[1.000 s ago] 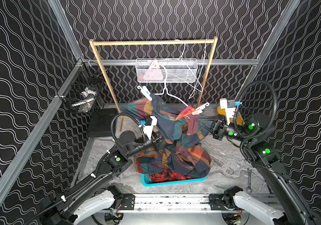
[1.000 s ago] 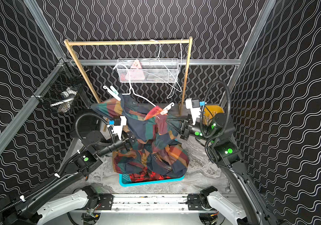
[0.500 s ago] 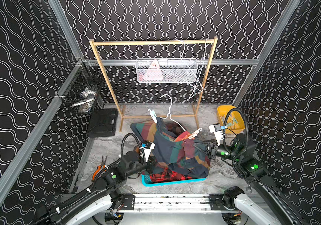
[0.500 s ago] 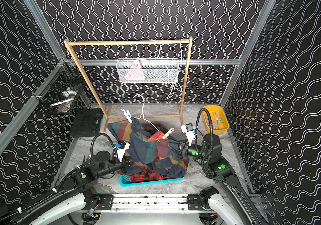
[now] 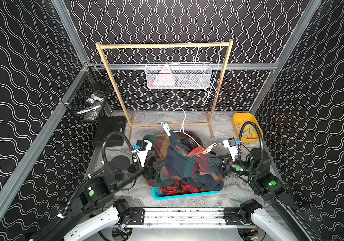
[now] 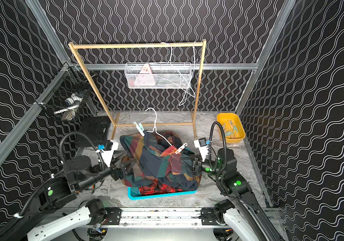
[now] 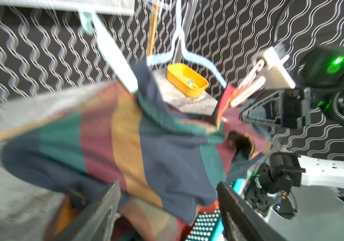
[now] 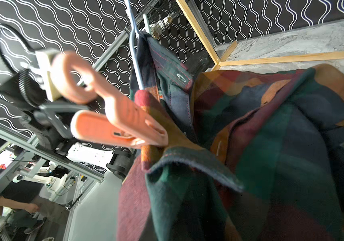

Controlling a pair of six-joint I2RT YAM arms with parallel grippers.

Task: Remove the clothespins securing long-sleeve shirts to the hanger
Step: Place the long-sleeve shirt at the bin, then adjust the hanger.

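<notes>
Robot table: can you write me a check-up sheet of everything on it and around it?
Surface: grey marbled tabletop.
Job's things: checked shirt on white hanger, slumped over teal basket; mint clothespin and pink clothespin clipped on; red-black shirt underneath.
Clutter: yellow tub holding loose clothespins; black box.
Tools: left tool open at the shirt; right tool shut on its edge.
Cables: two black ribbed hoses, each arching up in a loop.
Surroundings: wooden rack with bare hangers, white wire basket, black wire basket, wavy black walls.

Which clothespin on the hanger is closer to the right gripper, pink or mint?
The pink plastic clothespin, clipped to the plaid shirt beside the right gripper; the mint-green plastic clothespin sits at the opposite end of the white wire hanger.
</notes>
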